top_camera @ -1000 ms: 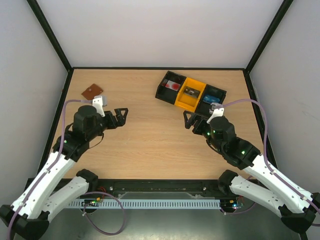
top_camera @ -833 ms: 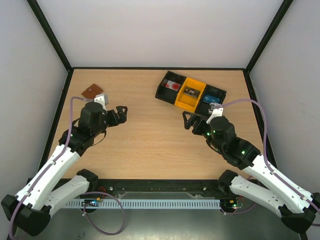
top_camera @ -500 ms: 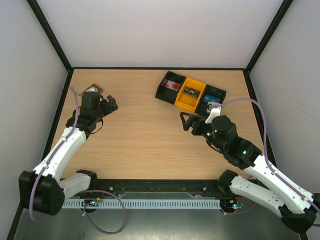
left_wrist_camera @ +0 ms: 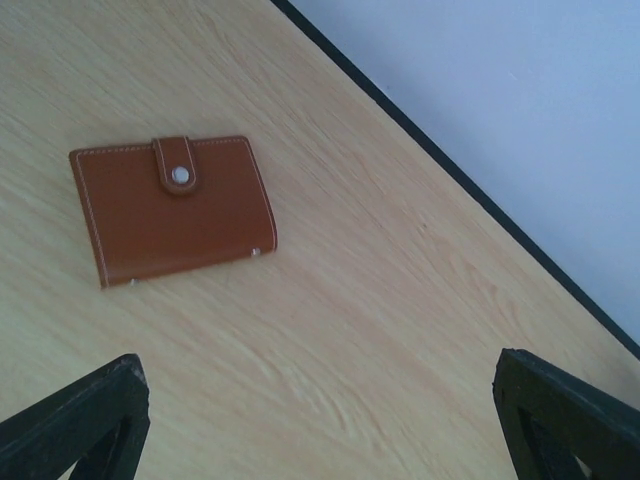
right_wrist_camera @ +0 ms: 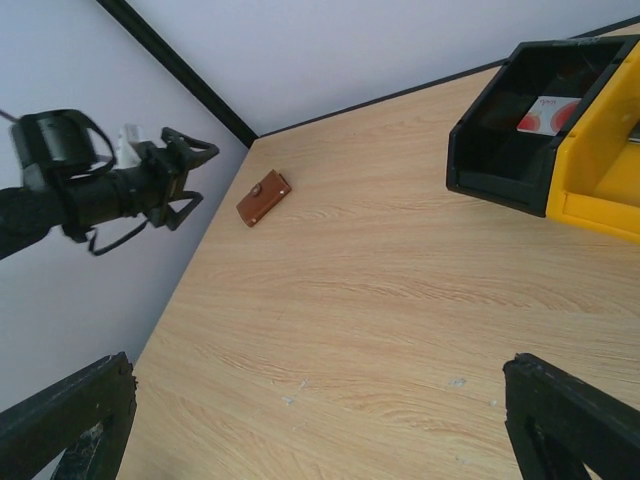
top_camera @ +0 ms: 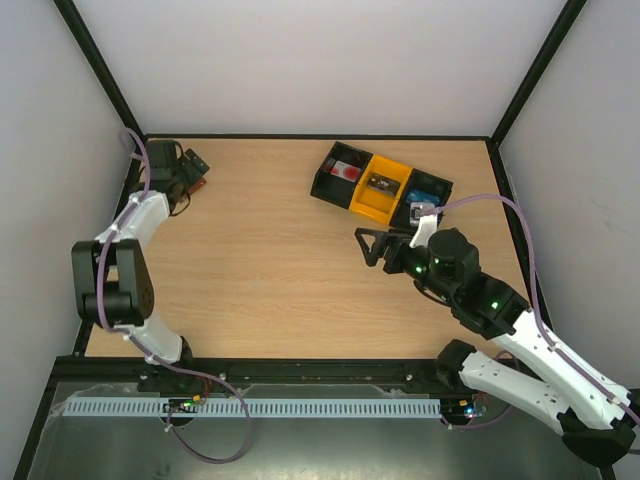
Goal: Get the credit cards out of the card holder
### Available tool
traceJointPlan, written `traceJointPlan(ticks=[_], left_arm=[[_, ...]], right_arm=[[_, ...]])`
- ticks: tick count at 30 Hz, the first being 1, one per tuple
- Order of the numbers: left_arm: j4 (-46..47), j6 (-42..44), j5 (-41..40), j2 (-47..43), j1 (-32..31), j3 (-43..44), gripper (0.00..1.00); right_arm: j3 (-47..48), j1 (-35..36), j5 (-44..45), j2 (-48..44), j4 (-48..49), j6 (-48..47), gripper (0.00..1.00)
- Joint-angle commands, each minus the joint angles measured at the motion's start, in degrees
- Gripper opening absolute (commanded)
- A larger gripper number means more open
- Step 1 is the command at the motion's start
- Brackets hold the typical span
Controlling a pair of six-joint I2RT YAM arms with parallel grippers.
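Left wrist view shows one card holder [left_wrist_camera: 172,207], snapped shut, on the table [left_wrist_camera: 350,330].

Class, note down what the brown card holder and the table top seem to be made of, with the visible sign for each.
The card holder: leather or an imitation, matte tan; pale stitching runs along its edges, and the snap on its tab looks like shiny metal.
The table top: wood or a wood-look laminate, smooth, low sheen; pale grain lines run across it.

Left end effector [top_camera: 197,172] open, arm [top_camera: 135,215] stretched forward; right end effector [top_camera: 365,248] open.
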Motion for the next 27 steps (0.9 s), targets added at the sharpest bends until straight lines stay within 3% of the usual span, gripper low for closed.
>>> traceJointPlan(ticks=[1, 5, 14, 27], left_arm=[[0.8, 0.2, 0.8, 7.8, 2.6, 7.0, 0.95], [0.4, 1.2, -2.8, 14.6, 3.6, 12.0, 0.95], [1.1, 4.4, -1.7, 27.1, 6.6, 20.2, 0.96], [-0.7, 6.6, 8.7, 38.4, 7.9, 29.7, 0.94]], right_arm=[[3.0, -0.3, 0.2, -1.7, -2.0, -0.6, 0.98], [3.7, -0.3, 0.2, -2.0, -2.0, -0.3, 0.98], [1.8, -0.3, 1.5, -1.7, -1.6, 0.1, 0.98], [1.3, -0.3, 2.2, 0.4, -0.1, -0.7, 0.98]])
